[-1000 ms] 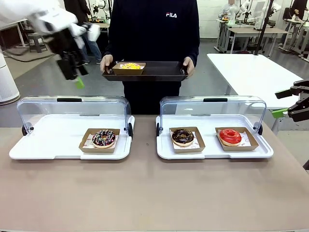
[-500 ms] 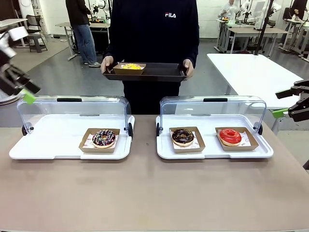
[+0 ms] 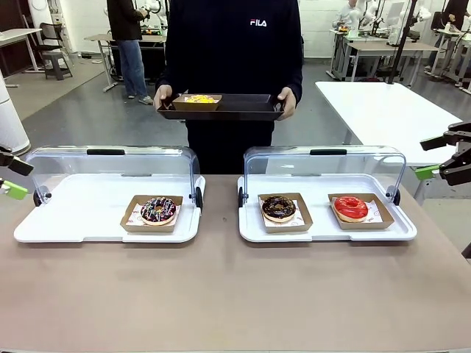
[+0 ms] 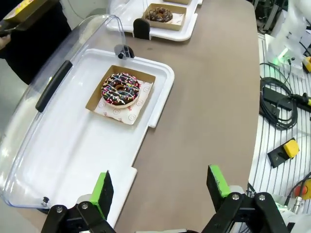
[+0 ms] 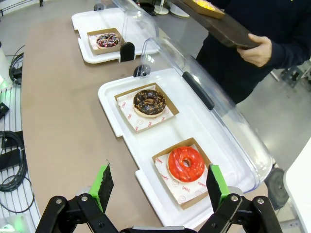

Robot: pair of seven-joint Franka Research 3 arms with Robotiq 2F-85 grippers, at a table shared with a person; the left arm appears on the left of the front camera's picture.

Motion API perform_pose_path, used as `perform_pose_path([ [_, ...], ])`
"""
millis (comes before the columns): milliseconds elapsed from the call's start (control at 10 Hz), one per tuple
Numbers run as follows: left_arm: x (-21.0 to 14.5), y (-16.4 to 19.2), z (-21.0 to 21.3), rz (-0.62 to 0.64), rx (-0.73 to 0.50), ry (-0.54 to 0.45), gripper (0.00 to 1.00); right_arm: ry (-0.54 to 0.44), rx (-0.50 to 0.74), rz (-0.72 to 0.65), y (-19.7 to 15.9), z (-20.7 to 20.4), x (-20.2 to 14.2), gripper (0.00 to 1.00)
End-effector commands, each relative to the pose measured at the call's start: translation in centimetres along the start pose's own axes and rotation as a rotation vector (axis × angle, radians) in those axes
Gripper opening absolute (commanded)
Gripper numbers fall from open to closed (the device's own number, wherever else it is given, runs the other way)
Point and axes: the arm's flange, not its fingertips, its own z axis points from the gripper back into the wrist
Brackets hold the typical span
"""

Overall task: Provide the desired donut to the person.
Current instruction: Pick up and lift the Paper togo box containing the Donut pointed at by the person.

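Facing the person [image 3: 235, 51] across the brown table [image 3: 221, 294]. Sitting on the table side by side, lids raised: a left display tray [image 3: 73, 213] and a right display tray [image 3: 320, 193]. Being held chest-high beyond the far edge, gripped at both ends: a black tray [image 3: 243, 109]. Hanging off the table's left edge, spread wide and empty: the left gripper [image 3: 13, 179]. Hanging off the right edge, likewise spread and empty: the right gripper [image 3: 434, 157]. Resting in the display trays: a sprinkled donut [image 3: 158, 209], a chocolate donut [image 3: 279, 207], a red donut [image 3: 351, 207]. Lying on the black tray's left part, in its carton: a yellow donut [image 3: 199, 98], far forward and inward of both grippers, nearer the left arm's side. Judging this the wanted one, already delivered.
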Motion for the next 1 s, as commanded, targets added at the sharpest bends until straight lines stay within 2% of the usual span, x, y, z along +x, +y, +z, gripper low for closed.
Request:
perform_pose_path([
  [0, -1.4, -0.1, 0.4, -0.018, 0.036, -0.023, 1.0, -0.036, 0.005, 0.007, -0.2, -0.4, -0.1, 1.0],
  [300, -2.6, -0.3, 0.9, -0.038, 0.033, -0.034, 1.0, -0.036, 0.005, 0.007, -0.2, -0.4, -0.1, 1.0],
  [500, -2.9, -1.3, 1.7, -0.061, 0.098, -0.045, 1.0, -0.036, 0.005, 0.007, -0.2, -0.4, -0.1, 1.0],
  [900, -3.0, -1.8, 2.6, -0.088, 0.14, -0.089, 1.0, -0.036, 0.005, 0.007, -0.2, -0.4, -0.1, 1.0],
])
